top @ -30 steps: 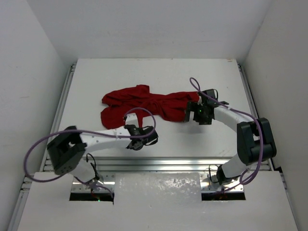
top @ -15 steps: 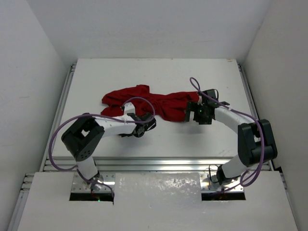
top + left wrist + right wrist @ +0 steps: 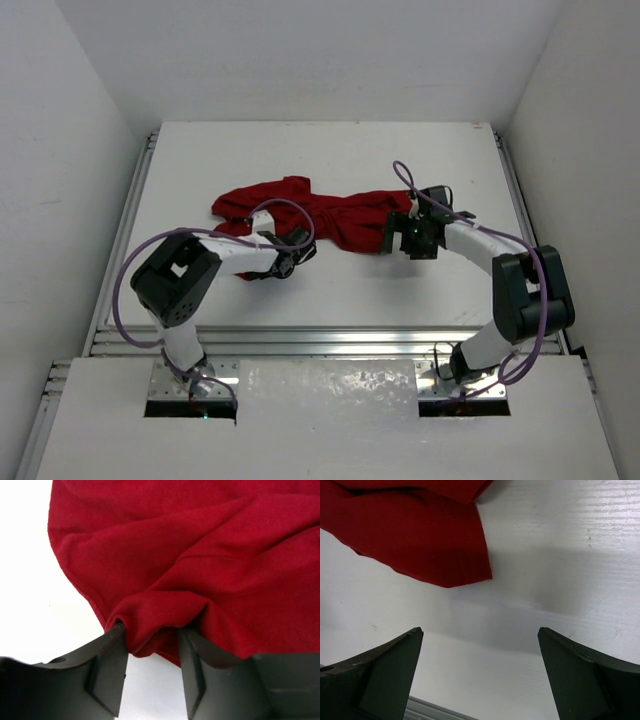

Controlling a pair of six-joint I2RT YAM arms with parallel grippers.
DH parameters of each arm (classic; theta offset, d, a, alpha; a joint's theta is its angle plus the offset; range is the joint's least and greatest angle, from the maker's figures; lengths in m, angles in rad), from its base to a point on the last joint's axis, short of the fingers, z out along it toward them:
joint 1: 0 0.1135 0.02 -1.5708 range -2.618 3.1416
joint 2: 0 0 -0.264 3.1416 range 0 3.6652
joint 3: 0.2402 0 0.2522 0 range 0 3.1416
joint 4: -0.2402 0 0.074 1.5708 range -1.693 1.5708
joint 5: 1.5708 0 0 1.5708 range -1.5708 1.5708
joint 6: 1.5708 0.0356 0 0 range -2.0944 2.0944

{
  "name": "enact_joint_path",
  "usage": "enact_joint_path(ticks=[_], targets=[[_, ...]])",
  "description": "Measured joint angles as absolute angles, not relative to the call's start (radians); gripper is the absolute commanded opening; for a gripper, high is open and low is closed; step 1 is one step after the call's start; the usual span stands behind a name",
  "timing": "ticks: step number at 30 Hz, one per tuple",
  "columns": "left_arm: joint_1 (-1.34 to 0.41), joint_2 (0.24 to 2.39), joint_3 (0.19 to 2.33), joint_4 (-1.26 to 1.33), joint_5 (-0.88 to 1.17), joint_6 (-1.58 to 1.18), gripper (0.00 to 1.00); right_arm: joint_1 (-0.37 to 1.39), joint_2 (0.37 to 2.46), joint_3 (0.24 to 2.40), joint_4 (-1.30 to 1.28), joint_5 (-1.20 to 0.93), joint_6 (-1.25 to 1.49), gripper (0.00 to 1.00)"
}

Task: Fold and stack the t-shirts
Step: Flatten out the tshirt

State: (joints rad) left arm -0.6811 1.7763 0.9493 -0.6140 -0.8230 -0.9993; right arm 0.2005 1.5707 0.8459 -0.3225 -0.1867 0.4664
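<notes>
The dark red t-shirt [image 3: 300,212] lies crumpled across the middle of the white table [image 3: 330,150]. My left gripper [image 3: 292,254] is at the shirt's near edge. In the left wrist view its fingers [image 3: 114,645] are drawn in on a bunched fold of the shirt [image 3: 200,555], which fills the gap between the tips of the gripper [image 3: 150,634]. My right gripper [image 3: 399,233] sits at the shirt's right end. In the right wrist view the gripper [image 3: 480,632] is wide open and empty over bare table, a corner of the shirt [image 3: 420,535] just beyond it.
White walls close in the table on the left, back and right. A metal rail [image 3: 330,340] runs along the near edge by the arm bases. Purple cables [image 3: 290,212] loop over both arms.
My left gripper has moved away from the near edge up to the shirt's near hem and taken a fold between its fingers. The right arm has not moved.
</notes>
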Motion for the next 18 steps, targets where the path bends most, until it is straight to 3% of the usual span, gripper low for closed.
enact_joint_path(ticks=[3, 9, 13, 15, 18], targets=[[-0.681, 1.736, 0.915, -0.601, -0.797, -0.997, 0.44, 0.204, 1.583, 0.846, -0.323, -0.187, 0.466, 0.99], [-0.682, 1.637, 0.83, -0.585, -0.735, -0.992, 0.33, 0.214, 1.589, 0.846, -0.324, -0.187, 0.466, 0.99], [-0.682, 1.633, 0.814, -0.565, -0.708, -0.987, 0.17, 0.219, 1.589, 0.846, -0.326, -0.187, 0.466, 0.99], [-0.682, 1.637, 0.814, -0.554, -0.702, -0.984, 0.03, 0.219, 1.589, 0.846, -0.327, -0.186, 0.466, 0.99], [-0.682, 1.641, 0.814, -0.545, -0.699, -0.977, 0.0, 0.22, 1.589, 0.848, -0.331, -0.183, 0.466, 0.99]])
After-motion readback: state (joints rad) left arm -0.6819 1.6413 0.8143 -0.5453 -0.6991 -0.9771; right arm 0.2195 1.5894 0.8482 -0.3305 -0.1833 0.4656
